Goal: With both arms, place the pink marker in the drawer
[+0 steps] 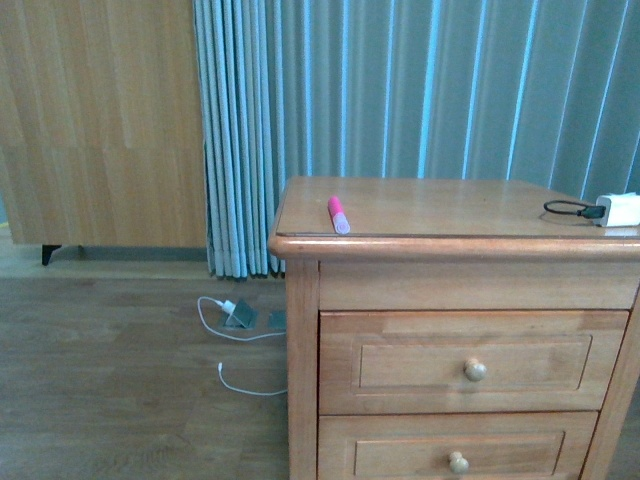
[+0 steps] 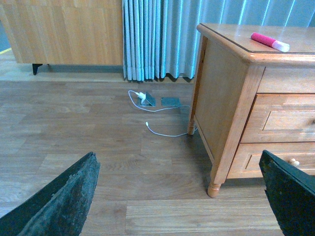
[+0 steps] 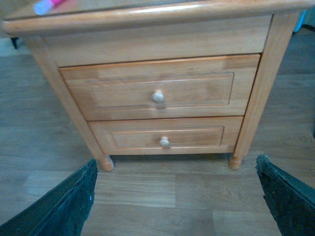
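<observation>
The pink marker (image 1: 338, 214) lies on the nightstand's top near its front left corner, paler cap end toward the front. It also shows in the left wrist view (image 2: 269, 42) and at the edge of the right wrist view (image 3: 47, 5). The drawer (image 1: 472, 362) is the upper one, shut, with a round knob (image 1: 475, 370); it also shows in the right wrist view (image 3: 157, 93). My left gripper (image 2: 182, 196) is open and empty, low over the floor left of the nightstand. My right gripper (image 3: 174, 196) is open and empty, low in front of the drawers. Neither arm shows in the front view.
A lower drawer (image 1: 455, 452) sits beneath the upper one. A white charger with a black cable (image 1: 605, 209) lies on the top's right end. White cables and a small device (image 1: 240, 316) lie on the wood floor by the blue-grey curtain (image 1: 400, 90). A wooden cabinet (image 1: 100, 120) stands at left.
</observation>
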